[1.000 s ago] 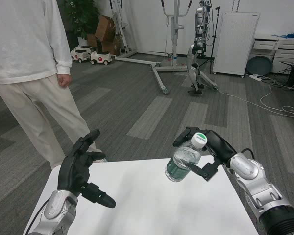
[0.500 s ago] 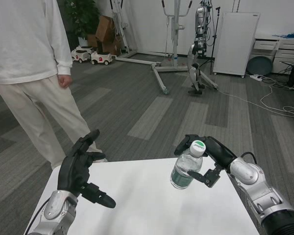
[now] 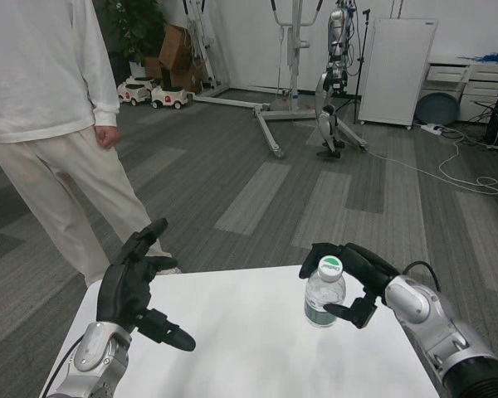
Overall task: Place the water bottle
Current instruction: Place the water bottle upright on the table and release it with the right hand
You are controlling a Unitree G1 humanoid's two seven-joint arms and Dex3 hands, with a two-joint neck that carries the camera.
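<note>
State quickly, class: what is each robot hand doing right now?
Left hand: open, holding nothing, raised over the table's left side.
Right hand: holding the water bottle, which stands upright on the table.

Clear glossy plastic water bottle (image 3: 324, 297); smooth matt white worktop (image 3: 241, 348); matt black right hand (image 3: 349, 278); brushed silver metal forearm (image 3: 432, 323).

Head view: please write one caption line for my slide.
Right hand holds the water bottle upright on the white table; left hand waits open, a person stands nearby.
</note>
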